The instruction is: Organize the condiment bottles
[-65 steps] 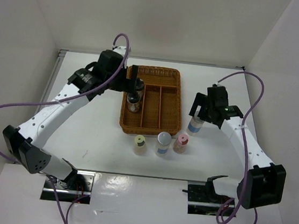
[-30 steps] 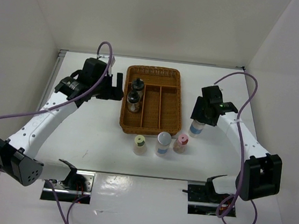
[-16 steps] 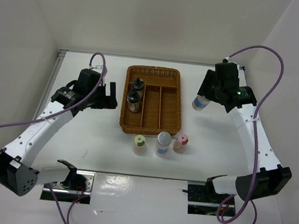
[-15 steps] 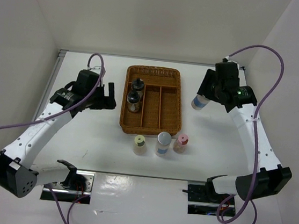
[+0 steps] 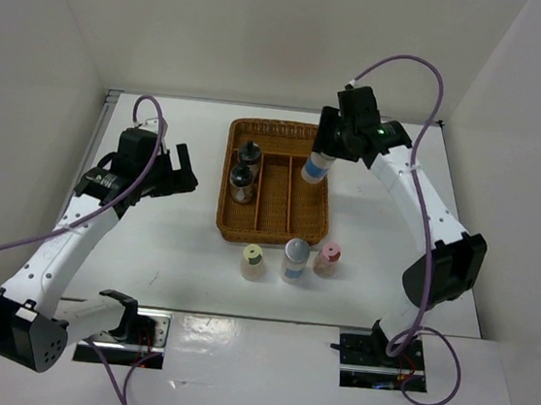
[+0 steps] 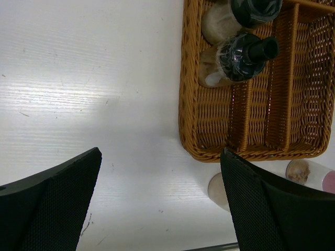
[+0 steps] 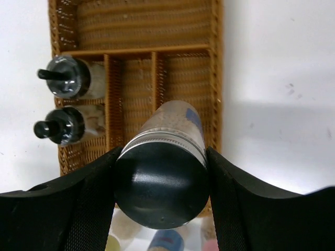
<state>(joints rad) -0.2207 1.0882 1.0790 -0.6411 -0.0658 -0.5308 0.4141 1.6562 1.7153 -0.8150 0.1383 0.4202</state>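
Right wrist view, right pincer (image 7: 161, 178) clamped on blue-labelled white cylinder (image 7: 175, 128) above wicker tray (image 7: 216, 78), dark-capped shakers (image 7: 67, 77) in its left compartment, left wrist view alone, left pincer (image 6: 159, 201) spread apart, yellow-capped bottle (image 5: 253, 261), grey-topped cylinder (image 5: 294, 259), pink-capped bottle (image 5: 328, 258) before tray on white surface (image 5: 177, 251), white walls (image 5: 270, 36).

Two dark-capped clear shakers (image 5: 243, 186) are stood upright, one behind the other, in the left compartment of the wicker tray (image 5: 273, 224), toward the far edge of the worktop (image 5: 148, 247). A white cylinder (image 5: 315, 167) with a dark grey top and a blue label is gripped in the right claw (image 5: 322, 157) over the tray's right compartment. Three more are stood upright in a row just beside the tray's near rim, each apart from the next: a yellow-capped bottle (image 5: 253, 260), a second white cylinder (image 5: 294, 260) with a grey top, and a pink-capped bottle (image 5: 328, 257).
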